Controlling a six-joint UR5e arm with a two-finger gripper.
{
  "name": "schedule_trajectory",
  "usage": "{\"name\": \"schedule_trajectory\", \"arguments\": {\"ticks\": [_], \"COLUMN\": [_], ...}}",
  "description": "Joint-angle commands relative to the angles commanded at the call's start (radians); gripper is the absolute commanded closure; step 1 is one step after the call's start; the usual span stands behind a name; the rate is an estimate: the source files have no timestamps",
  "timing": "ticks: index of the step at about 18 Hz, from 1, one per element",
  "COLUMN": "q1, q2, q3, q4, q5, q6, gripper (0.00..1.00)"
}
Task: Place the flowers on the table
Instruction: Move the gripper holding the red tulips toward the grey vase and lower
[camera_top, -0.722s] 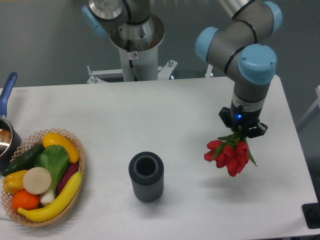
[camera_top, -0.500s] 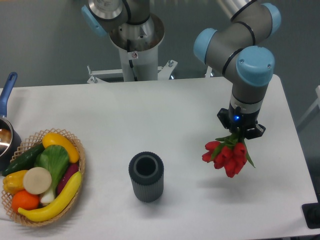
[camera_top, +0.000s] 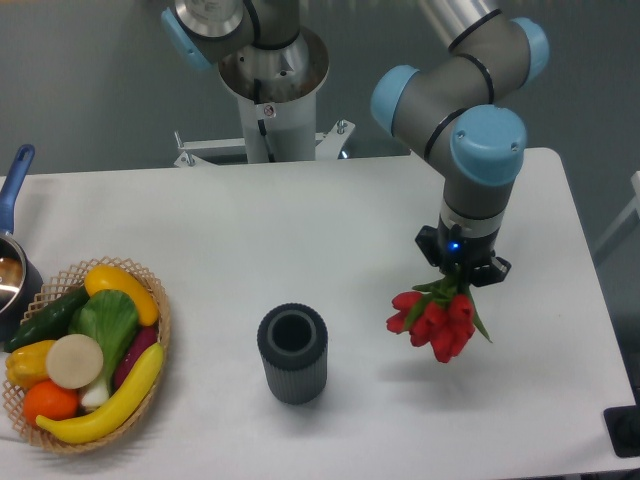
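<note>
One end effector (camera_top: 460, 272) is clenched on the stems of one bunch of red tulips (camera_top: 433, 320), blooms hanging down above the white table (camera_top: 330, 220). One grey ribbed cup (camera_top: 292, 354) stands upright to their left; one wicker basket (camera_top: 160, 322) holds assorted produce.

Setting: robotics lab or test cell | Evidence: industrial arm (camera_top: 470, 110) on a metal pedestal (camera_top: 272, 100) bolted behind the far edge of a bare white table (camera_top: 300, 230) | Backdrop: plain grey wall | Props: toy produce in a wicker basket (camera_top: 165, 330) at the left edge; grey cup (camera_top: 292, 353) near the front edge.
</note>
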Motion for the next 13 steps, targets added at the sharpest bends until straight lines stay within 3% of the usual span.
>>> {"name": "schedule_trajectory", "arguments": {"ticks": [3, 7, 10, 13], "q1": [-0.002, -0.031, -0.044, -0.067], "q2": [0.014, 0.014, 0.006, -0.036], "q3": [-0.051, -0.077, -0.089, -0.091], "q4": [0.044, 0.054, 0.061, 0.159], "q5": [-0.003, -0.003, -0.005, -0.003], "q6": [0.003, -0.002, -0.005, -0.078], "gripper": [0.87, 0.87, 0.75, 0.68]}}
